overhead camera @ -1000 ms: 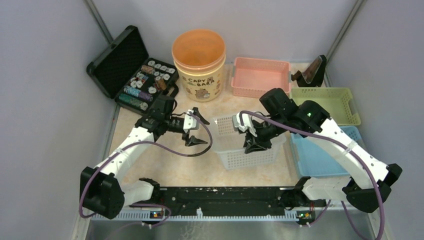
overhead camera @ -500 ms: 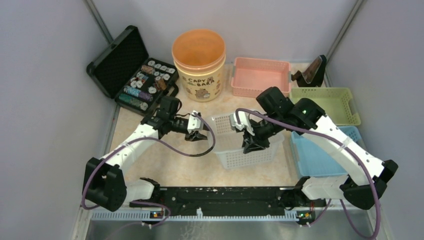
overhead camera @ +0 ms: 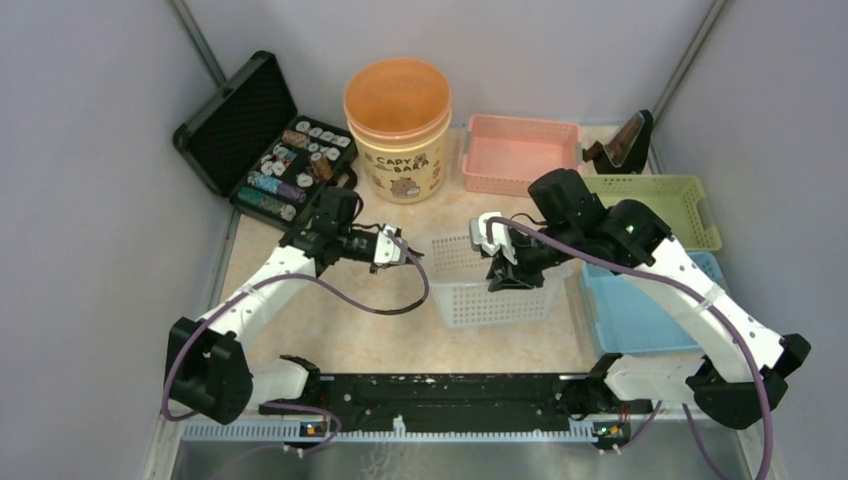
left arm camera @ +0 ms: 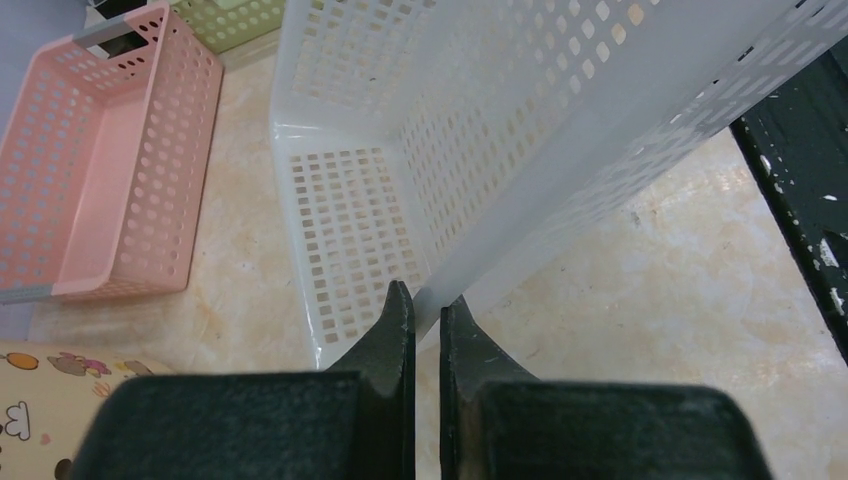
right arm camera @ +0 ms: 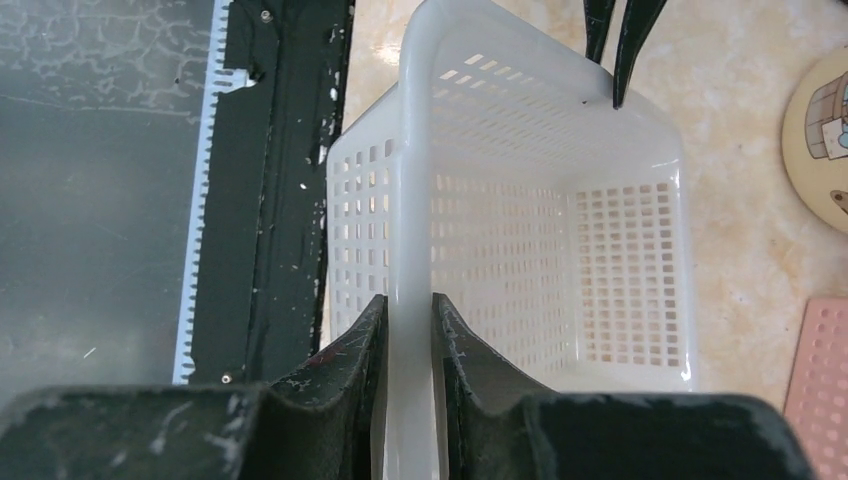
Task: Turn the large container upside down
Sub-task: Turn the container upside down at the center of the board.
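White basket (overhead camera: pixel 495 300): mid-table, mouth up, between both claws.
Left gripper (left arm camera: pixel 425 302): clenched on the basket's left rim.
Right gripper (right arm camera: pixel 408 312): pinching the front wall.
Surroundings: blue tray (overhead camera: pixel 630 315) just beside, right; pink basket (overhead camera: pixel 520 150) and orange tub (overhead camera: pixel 398 125) behind, apart.
Right wrist only: left fingertips (right arm camera: pixel 630 40) at far rim.

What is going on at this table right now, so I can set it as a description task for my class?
Two robot arms are working on the white basket in the middle of the table. The right gripper is clamped on the rim along the front side, and the left gripper is shut on the rim at the left end. The basket sits open side up, not yet turned over.
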Tool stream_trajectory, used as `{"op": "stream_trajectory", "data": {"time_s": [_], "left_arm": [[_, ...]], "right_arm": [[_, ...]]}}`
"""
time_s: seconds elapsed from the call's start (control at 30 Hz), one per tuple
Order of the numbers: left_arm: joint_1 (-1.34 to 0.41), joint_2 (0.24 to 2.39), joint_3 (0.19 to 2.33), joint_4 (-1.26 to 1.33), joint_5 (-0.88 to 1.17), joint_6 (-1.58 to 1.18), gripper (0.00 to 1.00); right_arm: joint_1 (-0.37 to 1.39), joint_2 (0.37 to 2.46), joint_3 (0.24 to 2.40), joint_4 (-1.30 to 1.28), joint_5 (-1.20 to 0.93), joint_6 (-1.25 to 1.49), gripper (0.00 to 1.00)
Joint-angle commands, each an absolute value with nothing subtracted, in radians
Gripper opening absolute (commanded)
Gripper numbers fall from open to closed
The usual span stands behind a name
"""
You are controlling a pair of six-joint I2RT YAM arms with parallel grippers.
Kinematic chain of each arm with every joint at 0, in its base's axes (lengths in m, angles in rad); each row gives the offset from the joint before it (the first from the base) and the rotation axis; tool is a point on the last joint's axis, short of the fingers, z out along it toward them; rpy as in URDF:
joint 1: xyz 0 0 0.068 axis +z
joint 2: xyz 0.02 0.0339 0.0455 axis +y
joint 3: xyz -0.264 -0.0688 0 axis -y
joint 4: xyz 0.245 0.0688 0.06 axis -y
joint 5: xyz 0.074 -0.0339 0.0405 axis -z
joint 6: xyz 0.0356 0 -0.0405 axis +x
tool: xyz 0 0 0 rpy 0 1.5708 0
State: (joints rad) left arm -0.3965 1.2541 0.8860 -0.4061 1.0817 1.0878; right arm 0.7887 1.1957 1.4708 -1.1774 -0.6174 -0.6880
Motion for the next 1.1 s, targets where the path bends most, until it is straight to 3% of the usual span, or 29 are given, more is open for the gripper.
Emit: {"op": "stream_trajectory", "data": {"time_s": [0.0,0.3,0.6,1.07], "left_arm": [[-0.408,1.267,0.986,-0.616,1.173,0.999,0.00],[-0.408,1.324,1.090,-0.836,1.253,1.094,0.00],[-0.409,1.327,1.113,-0.930,1.260,1.153,0.00],[-0.409,1.333,1.112,-0.957,1.263,1.180,0.00]], "right_arm": [[0.796,1.182,1.408,-1.155,-0.564,-0.697,0.15],[0.796,1.135,1.352,-1.093,-0.432,-0.719,0.31],[0.796,1.092,1.358,-1.068,-0.348,-0.783,0.36],[0.797,1.062,1.402,-1.039,-0.305,-0.852,0.28]]}}
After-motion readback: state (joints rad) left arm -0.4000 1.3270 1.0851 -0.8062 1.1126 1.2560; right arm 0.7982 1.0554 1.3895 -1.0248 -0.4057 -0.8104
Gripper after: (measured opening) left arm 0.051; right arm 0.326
